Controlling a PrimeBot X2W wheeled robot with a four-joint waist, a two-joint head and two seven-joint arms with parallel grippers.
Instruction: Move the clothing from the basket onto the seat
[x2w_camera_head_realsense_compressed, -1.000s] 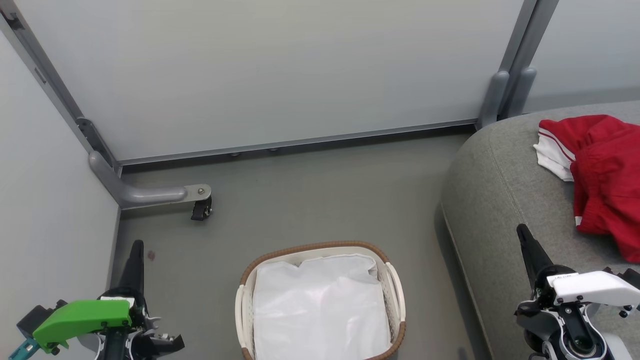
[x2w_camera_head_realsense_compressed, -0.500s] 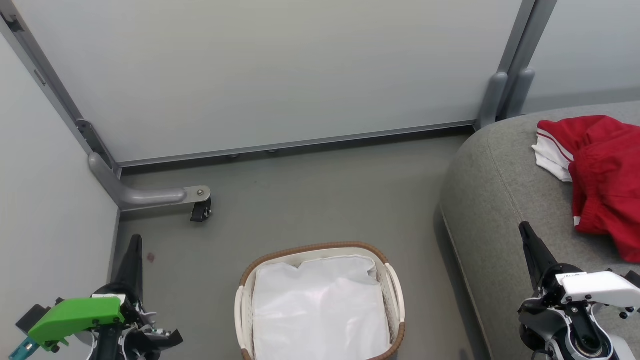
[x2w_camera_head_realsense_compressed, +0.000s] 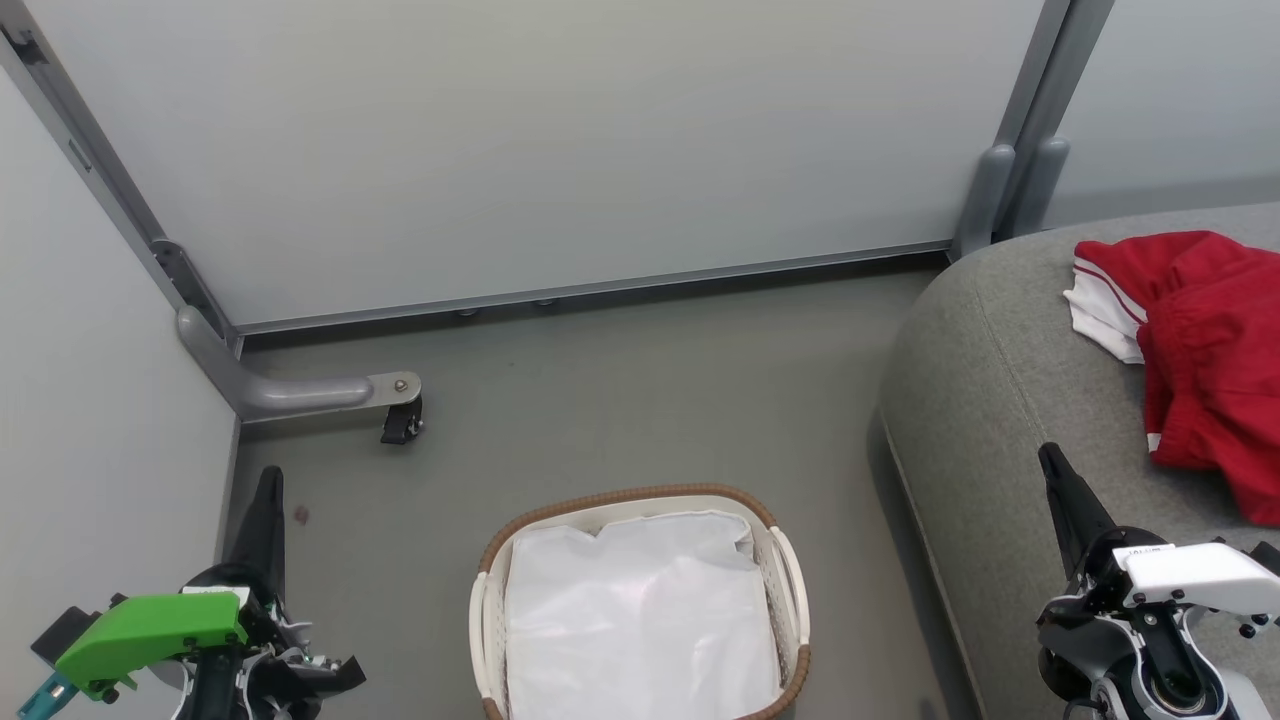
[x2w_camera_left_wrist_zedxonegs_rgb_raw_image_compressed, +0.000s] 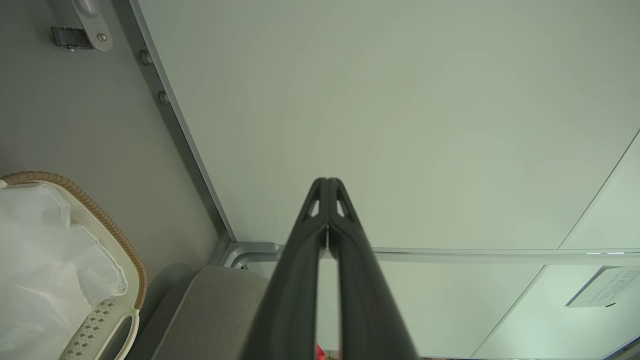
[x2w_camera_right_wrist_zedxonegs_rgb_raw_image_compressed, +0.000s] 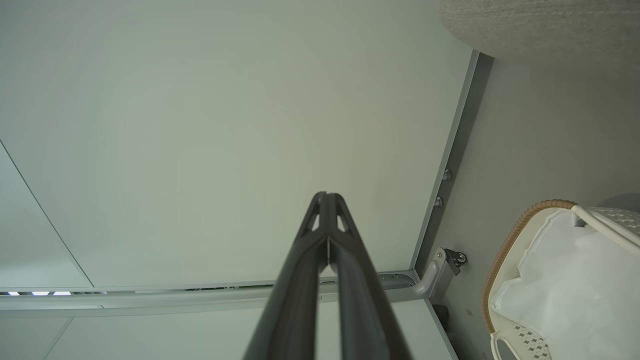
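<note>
"Left wrist view first: how does the left gripper (x2w_camera_left_wrist_zedxonegs_rgb_raw_image_compressed: 327, 182) stand?"
"Fingers pressed together at the tips, nothing between them, pointing at a pale wall panel (x2w_camera_left_wrist_zedxonegs_rgb_raw_image_compressed: 400, 125)."
"And the right gripper (x2w_camera_right_wrist_zedxonegs_rgb_raw_image_compressed: 327, 196)?"
"Likewise: tips touching, empty. In the head view it sits low at the right, over the front edge of the seat (x2w_camera_head_realsense_compressed: 1000, 400)."
"Where is the clothing (x2w_camera_head_realsense_compressed: 1205, 350)?"
"On the seat, well apart from both grippers: a red heap with a white, striped-trim piece at its left side."
"The basket (x2w_camera_head_realsense_compressed: 620, 497)?"
"On the grey floor (x2w_camera_head_realsense_compressed: 620, 400) between the two grippers, near the seat, holding a crumpled white liner (x2w_camera_head_realsense_compressed: 640, 610)."
</note>
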